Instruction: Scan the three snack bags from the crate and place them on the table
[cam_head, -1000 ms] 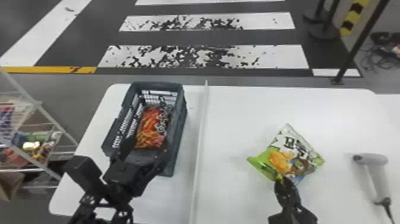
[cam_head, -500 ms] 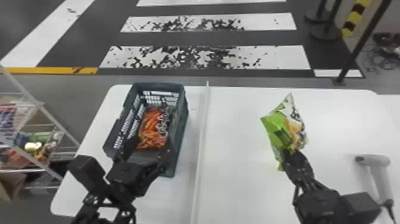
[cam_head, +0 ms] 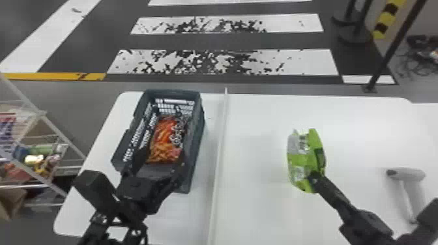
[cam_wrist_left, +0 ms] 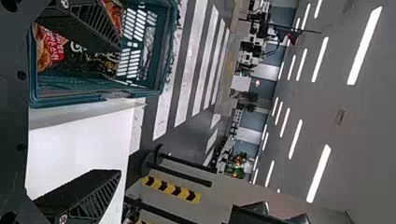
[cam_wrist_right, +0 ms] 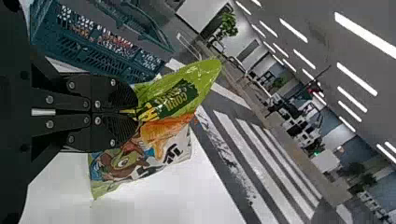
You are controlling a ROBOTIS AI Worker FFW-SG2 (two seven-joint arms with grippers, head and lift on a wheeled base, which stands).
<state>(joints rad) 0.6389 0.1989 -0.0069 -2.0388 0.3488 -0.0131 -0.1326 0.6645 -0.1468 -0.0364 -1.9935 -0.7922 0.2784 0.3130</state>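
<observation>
- My right gripper holds the green snack bag over the table, its two fingers closed on the packet's edge.
- The scanner lies on the tabletop, to the right of the bag. Scanning looks like the step in hand, and I cannot tell whether a code has been read.
- To do it well, I should turn the wrist slowly until the printed code squarely meets the reader, smoothing out any fold that might break up its lines.
- The pinch wants to be firm but light: the film is slick, and a swing could make the packet slip or curl.
- My left gripper, fingers apart, waits at the crate, where a red-orange bag lies inside.
- After the read, I should lower the packet flat, well away from the scanner, before letting go.
</observation>
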